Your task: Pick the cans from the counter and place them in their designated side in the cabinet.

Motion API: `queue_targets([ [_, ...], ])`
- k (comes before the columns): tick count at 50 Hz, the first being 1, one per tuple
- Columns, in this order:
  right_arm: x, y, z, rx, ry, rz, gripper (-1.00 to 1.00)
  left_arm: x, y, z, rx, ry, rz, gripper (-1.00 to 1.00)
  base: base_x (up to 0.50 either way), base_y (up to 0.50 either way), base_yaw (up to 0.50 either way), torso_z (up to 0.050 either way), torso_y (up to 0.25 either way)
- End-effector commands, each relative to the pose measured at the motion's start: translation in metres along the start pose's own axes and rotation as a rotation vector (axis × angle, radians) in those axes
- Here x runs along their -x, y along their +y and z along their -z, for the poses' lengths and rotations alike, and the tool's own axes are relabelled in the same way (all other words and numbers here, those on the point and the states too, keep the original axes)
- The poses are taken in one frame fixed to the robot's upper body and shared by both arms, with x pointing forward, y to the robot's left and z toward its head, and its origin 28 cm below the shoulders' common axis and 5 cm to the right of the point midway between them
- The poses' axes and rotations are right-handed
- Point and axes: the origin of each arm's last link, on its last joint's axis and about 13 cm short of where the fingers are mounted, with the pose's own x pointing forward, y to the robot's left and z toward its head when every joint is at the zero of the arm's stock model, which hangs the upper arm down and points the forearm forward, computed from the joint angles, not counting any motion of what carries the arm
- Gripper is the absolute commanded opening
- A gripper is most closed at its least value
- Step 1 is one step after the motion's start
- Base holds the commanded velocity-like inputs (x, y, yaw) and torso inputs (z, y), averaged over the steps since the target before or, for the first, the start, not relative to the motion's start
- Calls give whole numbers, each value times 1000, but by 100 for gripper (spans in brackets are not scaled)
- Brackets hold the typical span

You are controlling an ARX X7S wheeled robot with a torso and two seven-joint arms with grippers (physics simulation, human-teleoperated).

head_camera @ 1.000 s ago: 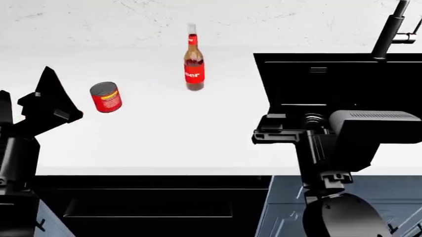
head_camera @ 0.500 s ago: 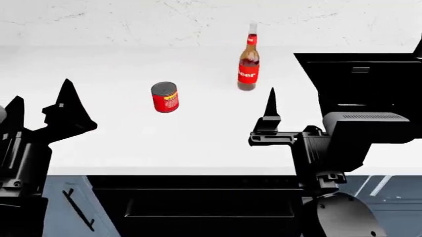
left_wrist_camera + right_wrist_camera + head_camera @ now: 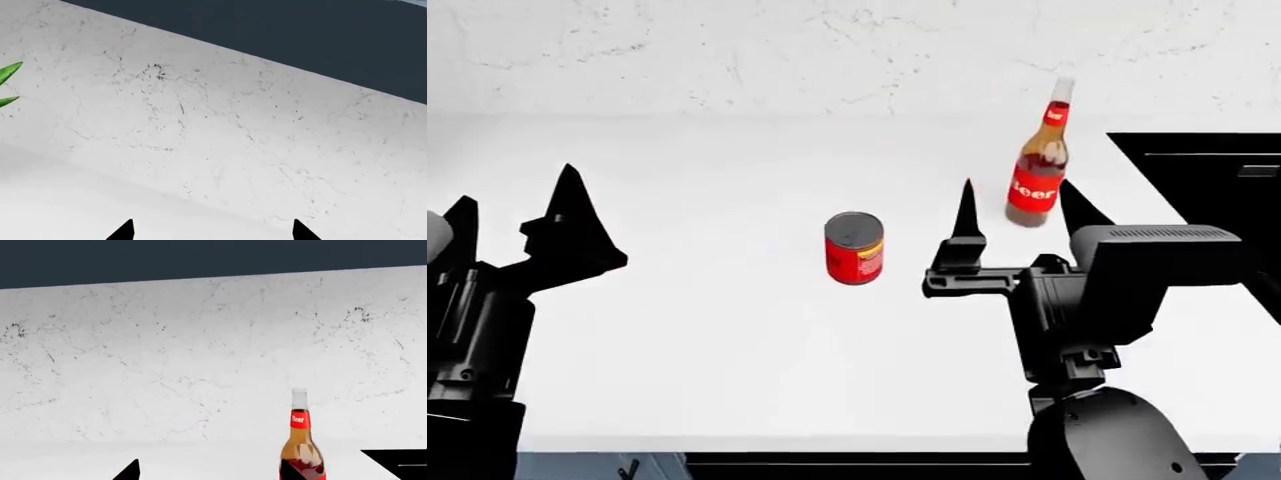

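Observation:
One red-labelled can (image 3: pixel 854 248) with a grey top stands upright on the white counter (image 3: pixel 721 330), near the middle of the head view. My left gripper (image 3: pixel 514 200) hovers well to its left, open and holding nothing; in the left wrist view the left gripper (image 3: pixel 212 230) faces only the marble wall. My right gripper (image 3: pixel 1016 190) is open just right of the can, level with the bottle. In the right wrist view one fingertip of the right gripper (image 3: pixel 210 470) overlaps the bottle's base. No can shows in either wrist view.
A brown beer bottle (image 3: pixel 1036 170) (image 3: pixel 300 440) stands behind my right gripper. The black sink (image 3: pixel 1214 170) (image 3: pixel 397 465) is set in at the right. A dark blue-grey cabinet face (image 3: pixel 200 260) (image 3: pixel 300 35) runs above the marble wall. Green leaves (image 3: pixel 8 75) sit at one edge.
The head view has swung left and closer, so the can, bottle and sink now sit further right in it. My right gripper's fingers now show against the white counter. The can stands untouched.

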Motion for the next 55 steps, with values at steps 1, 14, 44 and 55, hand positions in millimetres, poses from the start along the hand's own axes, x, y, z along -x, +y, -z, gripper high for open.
queue_targets([
  [1, 0, -1, 1, -2, 16, 11, 100, 0, -1, 0, -2, -1, 6, 100, 0, 0, 0, 0, 0],
  [14, 5, 8, -10, -30, 302, -207, 100, 2, -1, 2, -2, 3, 10, 100, 0, 0, 0, 0, 0],
  [44, -13, 8, -3, -37, 482, -330, 100, 1, 0, 2, -5, 1, 5, 100, 0, 0, 0, 0, 0],
  [55, -23, 11, 3, -11, 499, -369, 100, 0, 1, 3, -8, 1, -1, 100, 0, 0, 0, 0, 0],
])
